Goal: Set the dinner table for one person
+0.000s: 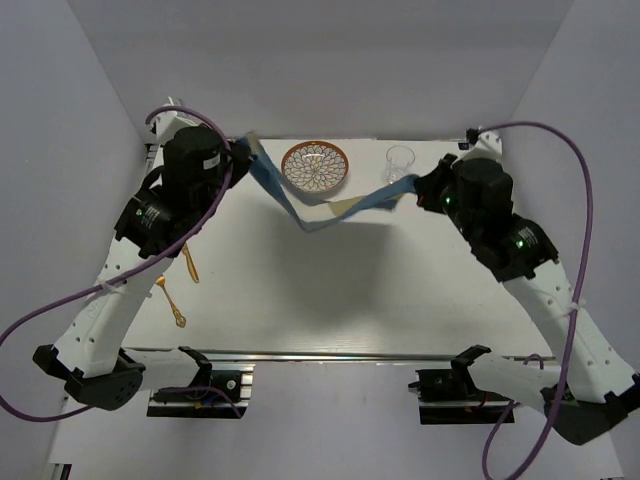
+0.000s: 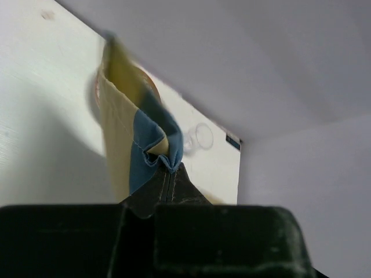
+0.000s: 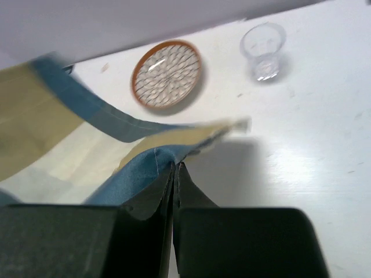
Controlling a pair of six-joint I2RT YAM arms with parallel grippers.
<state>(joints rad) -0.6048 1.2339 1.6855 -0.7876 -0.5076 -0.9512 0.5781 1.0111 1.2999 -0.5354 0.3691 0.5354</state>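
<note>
Though it is illegible, a black label (image 2: 233,142) marks the dinner table (image 2: 40,98)

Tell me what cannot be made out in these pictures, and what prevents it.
- Top view: the gold cutlery is too small to name; the left arm covers part of it.
- Left wrist view: the placemat hides most of the plate; the glass is blurred.
- Right wrist view: the placemat is blurred and cut off by the left edge.
</note>
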